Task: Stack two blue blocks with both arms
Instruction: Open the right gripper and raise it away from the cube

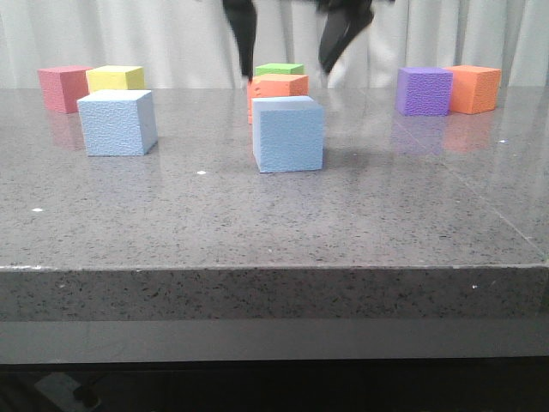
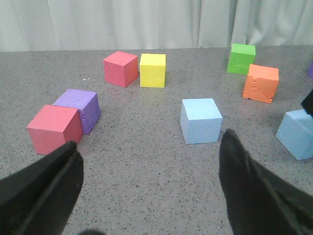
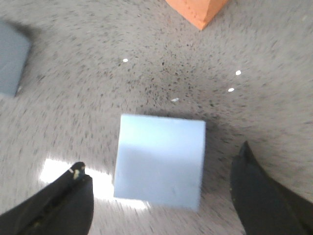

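Right claw (image 3: pixel 161 196) (spread wide) hangs over 1 blue block (image 3: pixel 160 160).

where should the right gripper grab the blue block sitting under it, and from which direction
From straight above, closing on two opposite vertical side faces. The blue block sits flat on the table, top face level, and already lies below the open fingers of the right gripper. Its sides look clear; the orange block stands apart.

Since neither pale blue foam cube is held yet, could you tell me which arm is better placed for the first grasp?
The right. Its open right pincer hangs directly over the central pale blue foam cube. The open left pincer sits farther back from the other pale blue foam cube.
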`<state>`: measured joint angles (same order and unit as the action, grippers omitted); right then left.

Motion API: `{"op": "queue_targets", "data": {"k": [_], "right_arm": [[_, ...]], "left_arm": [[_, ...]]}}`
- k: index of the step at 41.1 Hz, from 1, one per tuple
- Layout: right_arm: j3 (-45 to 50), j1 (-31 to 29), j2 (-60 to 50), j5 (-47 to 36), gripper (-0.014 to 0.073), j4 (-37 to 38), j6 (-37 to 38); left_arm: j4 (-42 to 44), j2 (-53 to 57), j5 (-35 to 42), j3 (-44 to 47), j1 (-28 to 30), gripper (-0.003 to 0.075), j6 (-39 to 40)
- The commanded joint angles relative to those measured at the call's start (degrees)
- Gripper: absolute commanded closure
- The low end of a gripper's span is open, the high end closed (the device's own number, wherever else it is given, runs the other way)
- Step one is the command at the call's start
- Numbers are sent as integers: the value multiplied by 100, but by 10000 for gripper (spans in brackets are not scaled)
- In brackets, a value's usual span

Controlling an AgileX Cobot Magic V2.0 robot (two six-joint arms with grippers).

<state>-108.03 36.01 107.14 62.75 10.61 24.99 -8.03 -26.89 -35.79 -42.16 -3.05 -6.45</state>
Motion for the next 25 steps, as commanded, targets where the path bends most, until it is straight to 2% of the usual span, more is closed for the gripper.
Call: {"op": "queue_targets", "data": {"k": [1, 4, 8, 16, 25], "right_arm": [[-155, -33, -771, 273, 8, -88, -880], [91, -58, -1215, 356, 8, -272, -1349], [749, -149, -1824, 82, 8, -526, -1755], [2443, -537, -3245, -921, 8, -1493, -2666], [4048, -573, -4663, -2025, 8, -1508, -2839]], "left_arm": [[-31, -62, 416, -193, 2, 155, 44], [-31, -62, 416, -193, 2, 155, 44], [-31, -62, 416, -193, 2, 155, 44], [-31, -62, 416, -193, 2, 155, 44], [-31, -62, 416, -193, 2, 155, 44]]}}
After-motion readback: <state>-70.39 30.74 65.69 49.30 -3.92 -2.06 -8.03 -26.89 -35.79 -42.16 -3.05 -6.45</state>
